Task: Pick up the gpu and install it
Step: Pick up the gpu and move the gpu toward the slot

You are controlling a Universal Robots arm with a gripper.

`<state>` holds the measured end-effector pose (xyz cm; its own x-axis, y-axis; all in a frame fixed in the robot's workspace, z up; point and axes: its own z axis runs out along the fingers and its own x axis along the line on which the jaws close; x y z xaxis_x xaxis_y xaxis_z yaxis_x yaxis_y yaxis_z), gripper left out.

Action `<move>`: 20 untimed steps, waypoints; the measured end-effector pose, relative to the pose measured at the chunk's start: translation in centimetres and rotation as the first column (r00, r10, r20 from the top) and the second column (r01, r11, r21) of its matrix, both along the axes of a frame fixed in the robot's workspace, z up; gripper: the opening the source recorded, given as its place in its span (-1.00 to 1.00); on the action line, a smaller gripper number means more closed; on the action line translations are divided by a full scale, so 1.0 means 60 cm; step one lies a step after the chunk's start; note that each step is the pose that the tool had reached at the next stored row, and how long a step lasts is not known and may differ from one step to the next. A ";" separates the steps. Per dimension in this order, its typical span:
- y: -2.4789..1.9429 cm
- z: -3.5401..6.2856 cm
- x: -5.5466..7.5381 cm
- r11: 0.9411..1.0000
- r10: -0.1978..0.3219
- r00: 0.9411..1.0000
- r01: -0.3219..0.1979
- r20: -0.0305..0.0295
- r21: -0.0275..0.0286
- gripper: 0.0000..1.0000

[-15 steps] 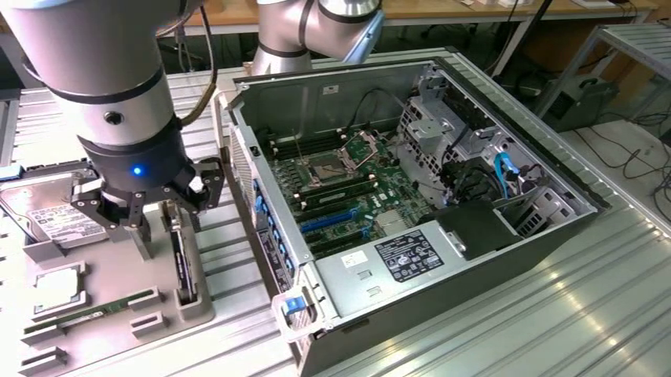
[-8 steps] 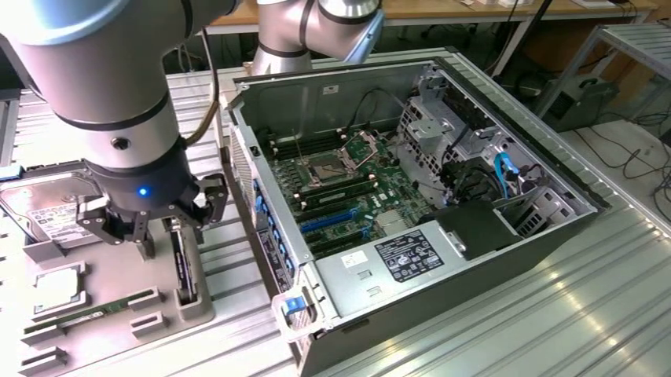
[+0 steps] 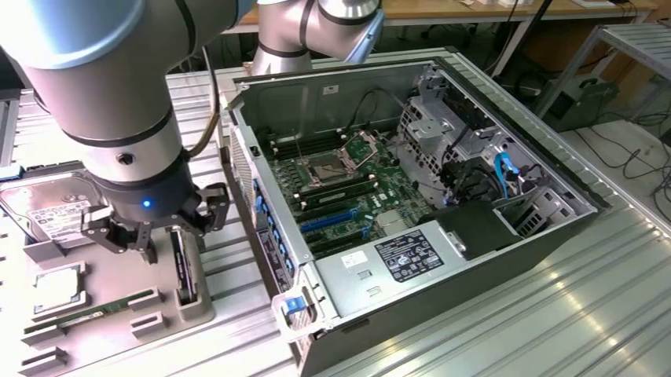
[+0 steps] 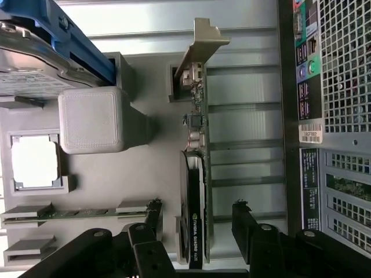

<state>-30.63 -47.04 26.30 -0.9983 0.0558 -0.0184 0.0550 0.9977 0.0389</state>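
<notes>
The gripper (image 4: 196, 207) is wide open, one finger on each side of the gpu (image 4: 193, 179); a good grab needs a gentle, even squeeze

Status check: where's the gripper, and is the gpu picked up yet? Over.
Copy: gripper open, fingers either side of the gpu, not touching. It stands on edge in the grey holder, not lifted. Nothing in between.

surface: ribbed metal table (image 3: 587, 314) | on it: open computer case (image 3: 445, 314) (side panel off), grey parts holder (image 3: 115, 275)
</notes>
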 end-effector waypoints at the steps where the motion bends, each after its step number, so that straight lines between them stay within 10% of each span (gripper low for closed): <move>1: 0.0000 -0.003 0.000 1.000 0.000 1.000 0.000 0.000 0.000 0.20; 9: 0.0193 -0.028 0.000 1.000 0.002 1.000 -0.002 0.000 0.000 0.20; 20: 0.0266 -0.057 0.000 1.000 0.010 1.000 -0.010 0.000 0.000 0.18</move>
